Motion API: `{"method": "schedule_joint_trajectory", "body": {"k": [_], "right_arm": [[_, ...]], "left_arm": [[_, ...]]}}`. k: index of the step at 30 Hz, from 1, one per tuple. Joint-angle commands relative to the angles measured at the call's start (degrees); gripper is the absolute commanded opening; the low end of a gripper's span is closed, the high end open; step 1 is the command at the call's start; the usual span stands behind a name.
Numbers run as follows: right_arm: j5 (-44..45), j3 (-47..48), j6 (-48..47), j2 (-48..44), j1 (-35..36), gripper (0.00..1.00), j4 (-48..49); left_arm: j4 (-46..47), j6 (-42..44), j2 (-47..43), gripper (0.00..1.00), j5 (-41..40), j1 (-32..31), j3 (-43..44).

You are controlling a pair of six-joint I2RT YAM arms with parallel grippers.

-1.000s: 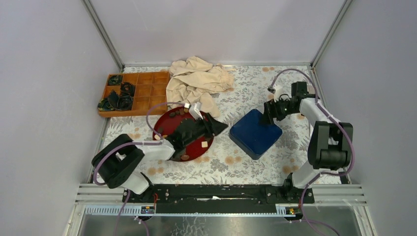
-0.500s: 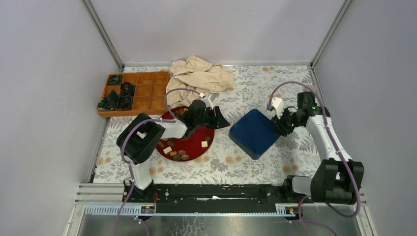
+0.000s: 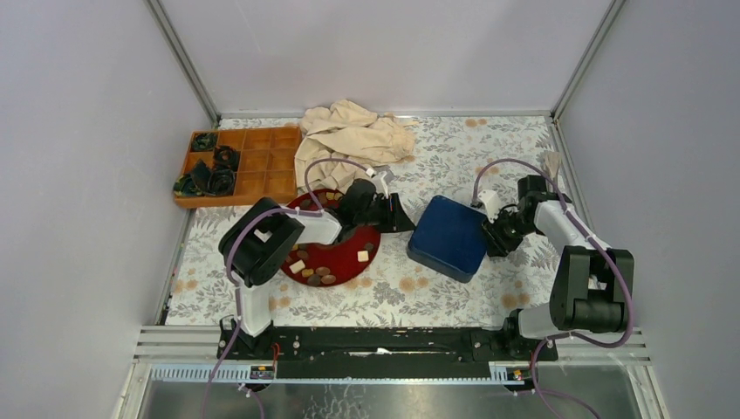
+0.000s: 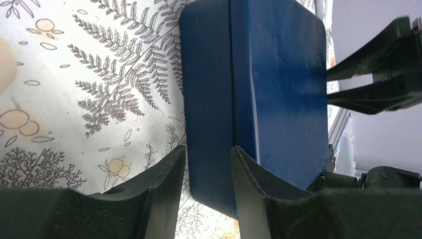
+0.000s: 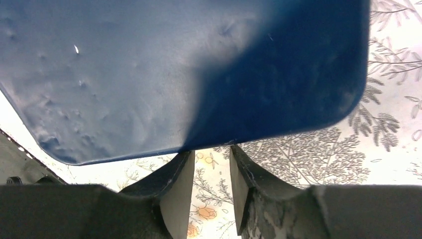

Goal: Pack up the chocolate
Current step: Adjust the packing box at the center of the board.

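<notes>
The chocolate [image 3: 323,272], brown and cream pieces, lies on a dark red plate [image 3: 342,260] left of centre. A shut blue box [image 3: 449,237] lies to the plate's right. My left gripper [image 3: 403,223] reaches over the plate and points at the box's left side. In the left wrist view it [image 4: 208,152] is open and empty, and the box [image 4: 268,74] with its lid seam lies just beyond the fingertips. My right gripper [image 3: 489,243] is at the box's right edge. In the right wrist view it [image 5: 211,154] is open and empty, its fingertips at the rim of the box [image 5: 174,74].
An orange compartment tray [image 3: 253,161] with dark paper cups stands at the back left. A crumpled beige cloth [image 3: 349,140] lies behind the plate. The floral tablecloth [image 3: 401,284] covers the table. Walls close in on both sides.
My left gripper has come down and slightly closer to the box. My right gripper has moved from the box's far corner down to its right edge. The box has turned slightly.
</notes>
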Motion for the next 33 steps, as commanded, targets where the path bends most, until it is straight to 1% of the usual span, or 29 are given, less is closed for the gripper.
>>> {"method": "schedule_joint_trajectory", "body": {"k": [1,4,7,9,13,16,17,19,20,21,22,23,24,25,26,27,29,31,33], "right_arm": [[-12.6,6.8,7.8,2.6,0.8,0.41,7.4],[-14.9,12.1,9.3,6.1,0.8,0.46,5.5],[-12.9,14.7,10.3,7.2,0.8,0.59,6.0],[-11.4,15.9,10.6,7.4,0.8,0.66,6.5],[-8.1,18.3,11.9,6.1,-0.1,0.67,5.4],[-11.4,18.6,8.9,2.0,-2.9,0.66,1.6],[-13.8,18.5,5.4,0.5,-3.3,0.67,-1.7],[-19.8,17.6,-6.4,-2.1,-3.3,0.68,-11.5],[-22.3,16.5,-12.2,-3.2,-3.3,0.70,-15.4],[-24.8,15.0,-18.0,-4.4,-3.2,0.75,-19.0],[-26.8,13.3,-26.2,-5.6,-3.2,0.82,-21.9],[-28.3,10.8,-31.6,-7.0,-3.1,0.92,-23.3],[-29.2,8.1,-34.8,-8.7,-2.7,0.98,-23.0],[-29.6,5.7,-36.1,-10.6,-2.0,0.99,-21.4],[-29.4,3.3,-35.1,-12.4,-1.0,1.00,-18.6],[-28.4,1.5,-33.1,-14.1,0.4,1.00,-15.4],[-25.7,-1.0,-29.0,-16.6,3.0,1.00,-9.9],[-24.0,-2.1,-27.1,-16.9,4.2,1.00,-7.6],[-23.6,-2.1,-26.9,-16.4,4.3,1.00,-7.5]], "left_arm": [[6.5,-3.5,-1.5,0.47,3.7,-5.0,-3.5],[10.0,-5.5,-3.2,0.47,2.8,-6.9,-5.8],[14.5,-8.0,-3.4,0.48,3.9,-8.3,-7.5],[17.2,-9.5,-2.5,0.48,5.4,-9.4,-7.5],[25.6,-14.4,-0.8,0.48,6.7,-11.0,-9.3],[27.8,-14.1,-3.5,0.49,3.8,-11.3,-12.6],[27.5,-13.2,-4.9,0.49,2.7,-11.2,-13.5],[25.1,-10.9,-7.5,0.51,0.8,-11.1,-14.3],[23.9,-9.8,-8.4,0.51,0.4,-11.1,-14.2],[22.8,-8.9,-8.9,0.51,0.2,-11.1,-13.7],[21.0,-8.0,-9.3,0.51,-0.1,-11.1,-13.0],[18.7,-7.0,-9.4,0.51,-0.4,-11.1,-12.0],[15.6,-6.4,-9.2,0.50,-0.7,-11.1,-11.0],[13.5,-6.3,-8.8,0.46,-0.9,-11.0,-10.2],[11.9,-6.7,-8.3,0.41,-1.3,-11.2,-9.6],[10.4,-6.8,-7.9,0.36,-2.1,-11.4,-9.3],[8.2,-6.7,-7.3,0.30,-3.5,-12.1,-8.7],[6.7,-6.4,-6.1,0.27,-4.0,-12.6,-7.4],[5.9,-6.4,-4.7,0.26,-3.9,-12.8,-5.7]]}}
